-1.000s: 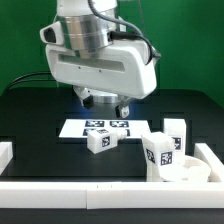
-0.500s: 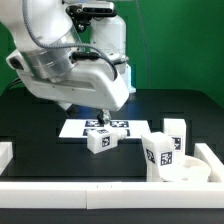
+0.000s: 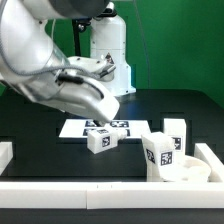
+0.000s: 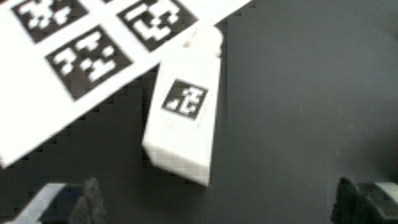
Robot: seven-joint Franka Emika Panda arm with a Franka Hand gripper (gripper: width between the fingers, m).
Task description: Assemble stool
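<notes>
A matte black tabletop (image 3: 40, 150) fills the scene, edged at six o'clock by a long white border rail (image 3: 90, 190). Behind it, at twelve o'clock, hangs a plain green backdrop wall (image 3: 170, 45). Light falls evenly from above.

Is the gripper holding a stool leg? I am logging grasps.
No, in the wrist view the leg lies on the table beside the marker board, untouched.

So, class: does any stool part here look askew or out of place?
Yes: one leg lies tipped on its side, slanted against the marker board edge, while another leans by the round seat and a third stands upright behind it.
</notes>
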